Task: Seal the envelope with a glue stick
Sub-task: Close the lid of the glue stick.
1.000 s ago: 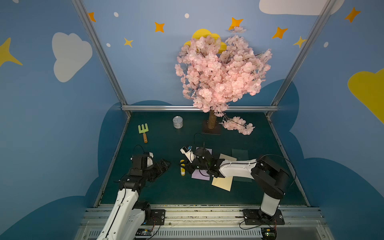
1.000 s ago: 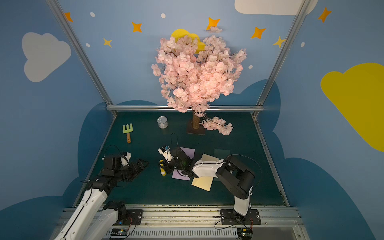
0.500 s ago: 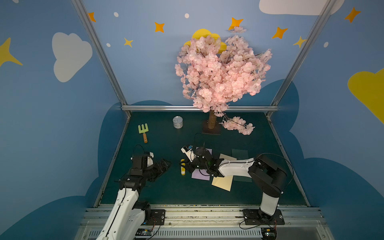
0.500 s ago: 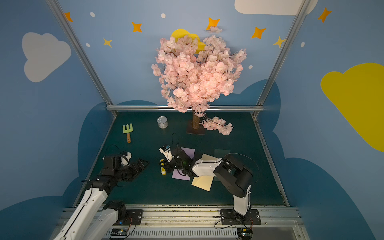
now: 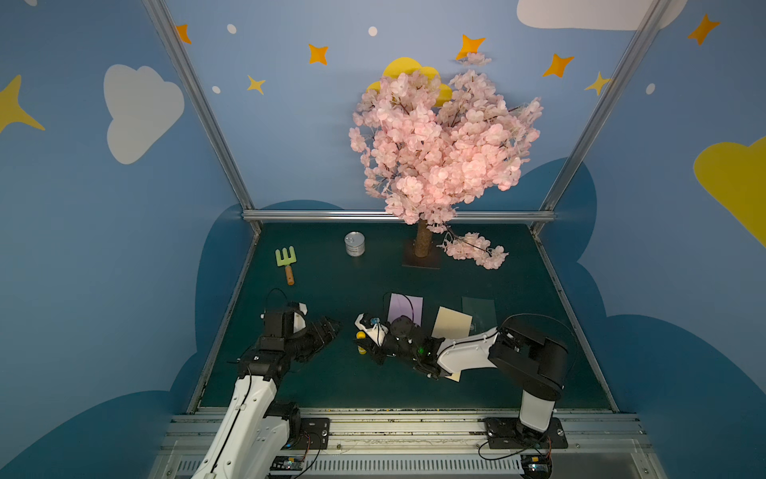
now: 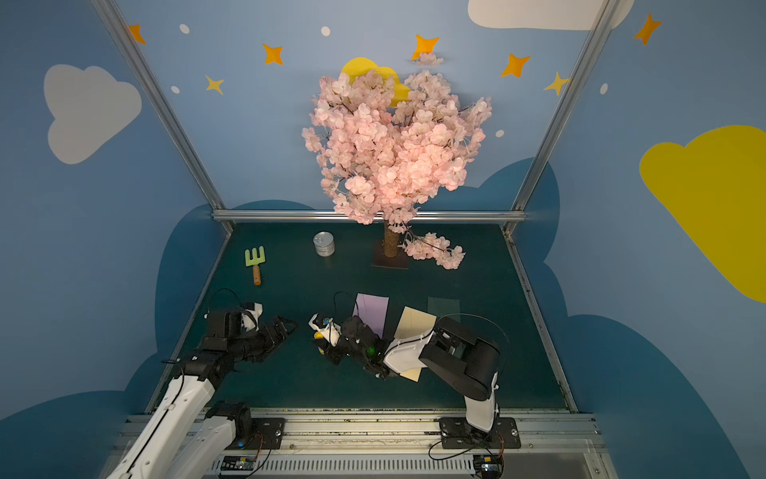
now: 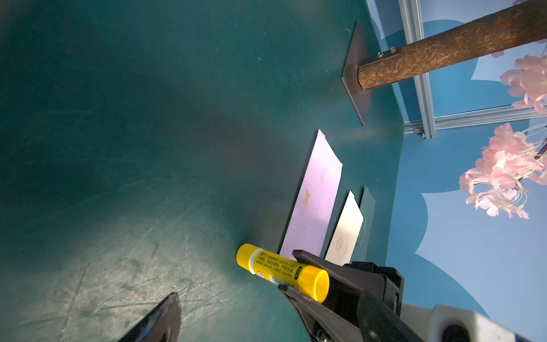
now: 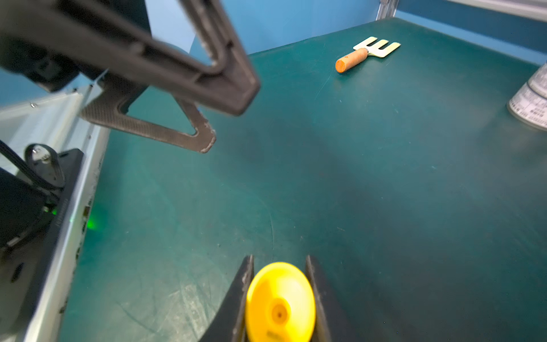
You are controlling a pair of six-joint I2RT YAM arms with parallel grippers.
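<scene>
One can (image 5: 355,244) (closed), glue stick (image 7: 275,268) in right jaws

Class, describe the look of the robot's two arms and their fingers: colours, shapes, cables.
Left arm and right arm: white shells, black joints. Fingers: black, tapered, triangular open frames. A thin black cable loops over each wrist.

On the glue stick (image 7: 282,271) the label (image 7: 268,265) carries lines of small black Chinese print, too fine for me to read, a round red warning sign and what looks like a barcode. The tin (image 8: 531,102) has dark small print I can't make out. The lilac envelope (image 7: 318,183) and the cream envelope (image 7: 347,220) each bear a gold emblem.
</scene>
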